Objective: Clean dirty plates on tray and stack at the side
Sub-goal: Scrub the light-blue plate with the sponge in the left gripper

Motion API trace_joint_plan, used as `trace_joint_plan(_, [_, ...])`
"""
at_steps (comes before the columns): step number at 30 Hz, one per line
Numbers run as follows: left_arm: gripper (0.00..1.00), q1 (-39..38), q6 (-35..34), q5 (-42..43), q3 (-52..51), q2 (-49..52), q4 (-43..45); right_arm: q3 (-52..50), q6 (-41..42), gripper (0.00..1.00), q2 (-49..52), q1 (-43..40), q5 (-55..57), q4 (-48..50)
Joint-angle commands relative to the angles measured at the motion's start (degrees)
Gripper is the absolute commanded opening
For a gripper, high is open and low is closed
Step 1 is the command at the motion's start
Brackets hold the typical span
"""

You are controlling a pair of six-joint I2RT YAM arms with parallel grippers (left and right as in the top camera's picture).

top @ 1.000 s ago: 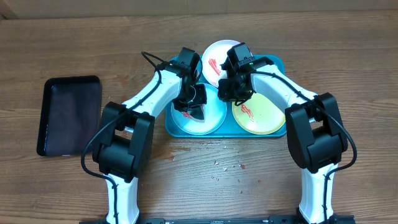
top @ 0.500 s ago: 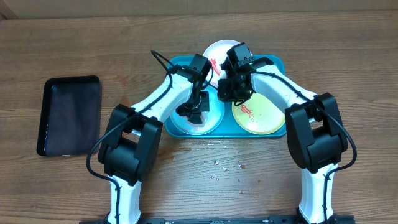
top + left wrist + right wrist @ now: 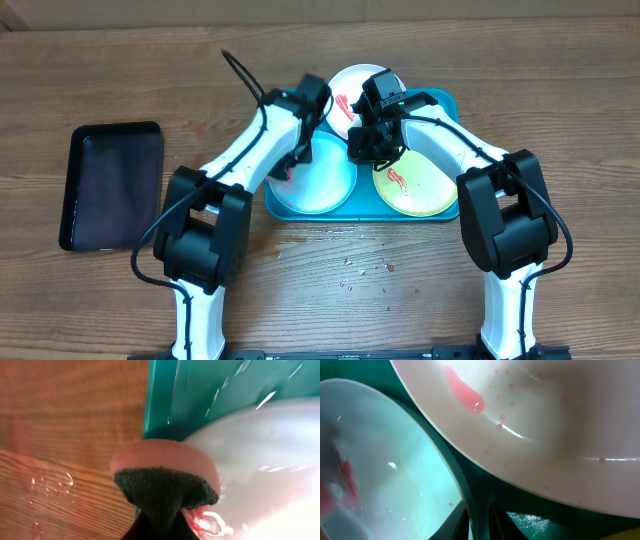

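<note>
1. Mint plate (image 3: 322, 178) lies lower left in tray (image 3: 365, 206), centre frame.
2. Sponge (image 3: 165, 477) clamped in left jaws, touching plate's left rim by smear (image 3: 202, 521).
3. Right jaws look slightly open at its upper-right rim.

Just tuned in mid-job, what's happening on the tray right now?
The left hand holds a sponge at the left rim of the mint-blue plate, which lies on the turquoise tray. The right hand is at that plate's right rim, jaws slightly open. The white plate and yellow-green plate carry red smears. All three plates are on the tray, none stacked yet.
</note>
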Motion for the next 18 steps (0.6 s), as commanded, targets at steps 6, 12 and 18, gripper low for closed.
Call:
trace_joint_plan(6, [0.04,-0.2,-0.4,23.7,2.7,0.5,5.1,-0.5,0.2,0.17,0.4,-0.3,0.9,0.5])
trace_joint_plan(12, [0.04,-0.7,-0.4,25.6,-5.0,1.0,10.6,-0.5,0.2,0.17,0.4,-0.3,0.9,0.6])
trace_joint_plan(18, [0.04,1.1,-0.4,20.2,-9.8,1.0,12.8,-0.5,0.2,0.17,0.4,-0.3,0.9,0.6])
